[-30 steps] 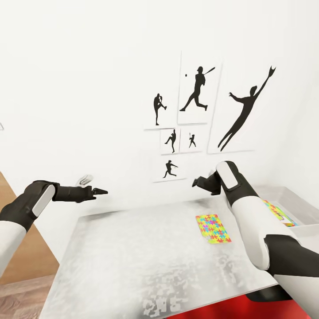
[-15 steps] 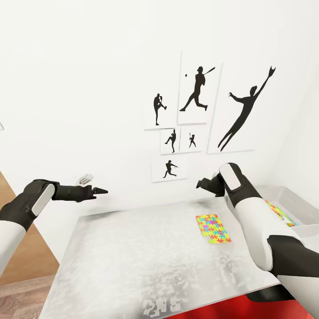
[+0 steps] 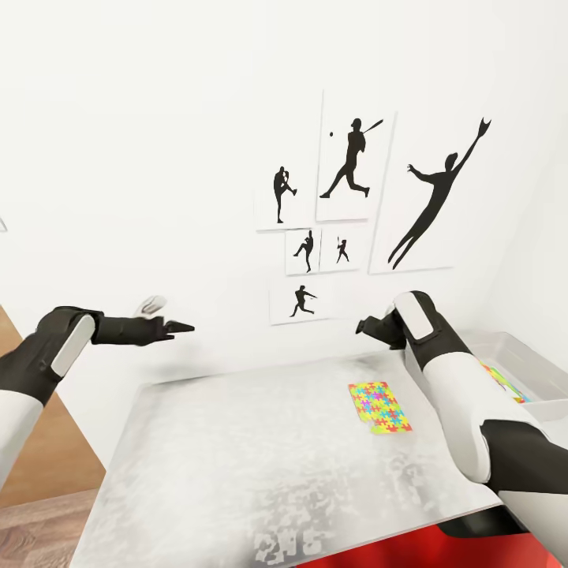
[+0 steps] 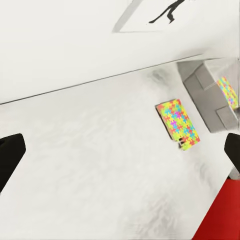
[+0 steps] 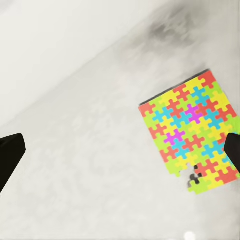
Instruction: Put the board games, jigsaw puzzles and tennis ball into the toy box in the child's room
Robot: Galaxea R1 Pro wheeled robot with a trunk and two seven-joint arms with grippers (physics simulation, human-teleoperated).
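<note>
One jigsaw puzzle (image 3: 379, 406) lies flat on the pale grey table (image 3: 260, 442), toward its right side. It also lies in the left wrist view as the puzzle (image 4: 176, 124) and in the right wrist view as the puzzle (image 5: 192, 132). The light grey toy box (image 3: 517, 351) stands at the table's right end with a second multicolour puzzle board (image 3: 505, 386) inside. My right gripper (image 3: 365, 326) hovers open above and behind the loose puzzle, its fingertips (image 5: 10, 152) spread wide. My left gripper (image 3: 181, 326) hangs open beyond the table's far left corner, empty.
A white wall with black sports silhouette prints (image 3: 351, 170) runs right behind the table. Wood floor (image 3: 39, 521) lies to the left of the table. A red surface (image 3: 426, 552) sits under the table's near right edge.
My right gripper has shifted a little to the right, over the puzzle's far side. My left gripper has risen slightly. The puzzle and box have not moved.
</note>
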